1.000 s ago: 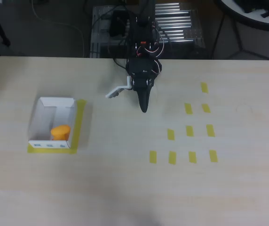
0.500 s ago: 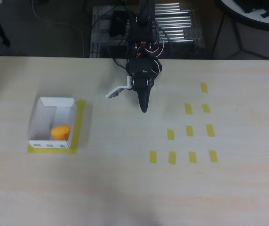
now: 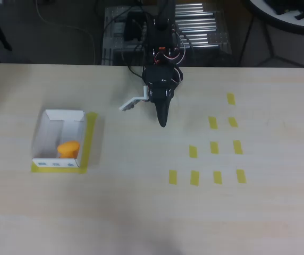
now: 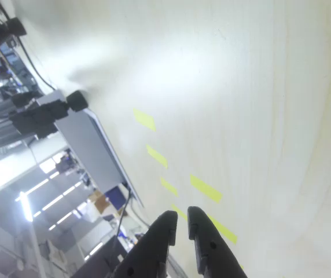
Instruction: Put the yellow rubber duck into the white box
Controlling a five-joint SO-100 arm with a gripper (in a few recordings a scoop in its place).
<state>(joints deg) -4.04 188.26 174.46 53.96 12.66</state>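
Note:
In the overhead view the yellow rubber duck [image 3: 68, 149] lies inside the white box [image 3: 64, 112], near the box's front right corner. The box stands open-topped on the table's left side, with small bluish marks on its front wall. My gripper [image 3: 162, 121] hangs over the table's upper middle, far to the right of the box, its black fingers pointing toward the front edge. In the wrist view the gripper [image 4: 180, 219] is shut, with the two black fingertips [image 4: 166, 223] almost touching and nothing between them.
A yellow tape frame [image 3: 91, 139] lies under the box. Several short yellow tape strips [image 3: 214, 147] mark the table's right half. A metal rack with cables [image 3: 200, 29] stands behind the table's far edge, beside the arm's base.

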